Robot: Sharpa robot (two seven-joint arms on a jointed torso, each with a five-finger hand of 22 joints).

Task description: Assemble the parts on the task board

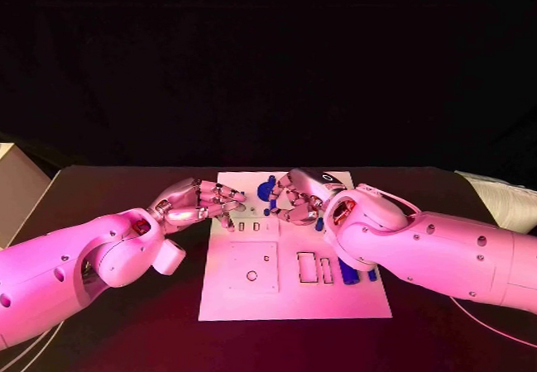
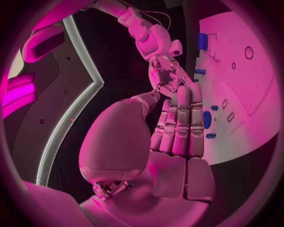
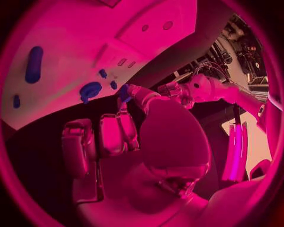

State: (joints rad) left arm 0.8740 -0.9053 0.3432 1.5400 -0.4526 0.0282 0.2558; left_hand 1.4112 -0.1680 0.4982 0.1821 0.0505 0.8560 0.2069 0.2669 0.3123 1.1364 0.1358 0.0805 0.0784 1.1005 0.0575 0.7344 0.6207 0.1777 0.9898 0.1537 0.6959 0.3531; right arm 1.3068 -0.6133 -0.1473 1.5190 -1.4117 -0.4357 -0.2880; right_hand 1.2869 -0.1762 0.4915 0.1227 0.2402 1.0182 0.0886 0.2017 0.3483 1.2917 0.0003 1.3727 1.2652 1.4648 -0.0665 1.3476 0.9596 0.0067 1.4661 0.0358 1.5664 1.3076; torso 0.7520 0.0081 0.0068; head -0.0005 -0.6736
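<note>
The task board lies at the centre of the head view on your black bench, a white plate with rectangular cut-outs. Small blue parts sit along its upper edge: a round part near top centre and a long part at the plate's right edge, partly behind the right arm. Your right robot hand hovers over the board's upper middle; in the right wrist view it pinches a small blue part at its fingertips. Your left robot hand reaches in from the left at the board's upper left edge, its fingers extended side by side, holding nothing visible. The two hands are near each other, fingertips apart.
</note>
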